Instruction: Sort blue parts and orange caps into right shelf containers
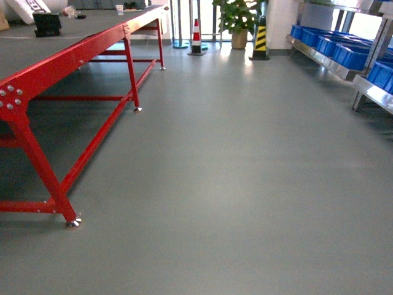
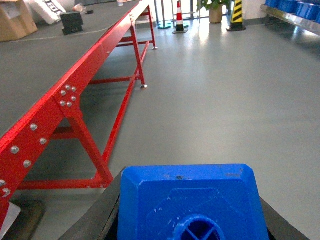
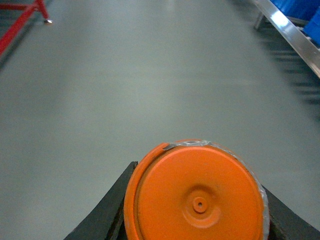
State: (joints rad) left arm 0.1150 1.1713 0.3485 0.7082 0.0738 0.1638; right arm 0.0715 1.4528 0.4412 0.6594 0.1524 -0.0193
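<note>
The head camera looked over a wide stretch of bare grey floor (image 1: 245,184). Its left edge was bounded by a long red-framed table (image 1: 80,52), whose slanted legs ended in small metal feet resting on the floor. Its right edge was bounded by a steel shelf (image 1: 319,58) carrying the right shelf containers (image 1: 350,54), blue crates set in a row, well apart from the table. At the far end stood a red-and-white traffic cone (image 1: 196,37), a potted plant (image 1: 238,21) and a yellow-and-black striped post (image 1: 260,38), all close to the back wall. Between table and shelf the floor lay open.

Neither arm appeared in the head view. In the left wrist view, the left gripper (image 2: 192,220) was clenched on a blue part (image 2: 192,200), with black fingers (image 2: 100,217) pressing each side of the block; it was held above the floor just beside the table's edge. In the right wrist view, the right gripper (image 3: 197,210) grasped an orange cap (image 3: 197,192), its round end face toward the camera, dark fingers (image 3: 107,210) at both flanks, with the shelf rail off to the right.

On the tabletop sat a cardboard box (image 2: 15,20), a black device (image 2: 72,22) and a white object (image 2: 50,9) bearing dark letters too blurred to read. No print showed on the cap.
</note>
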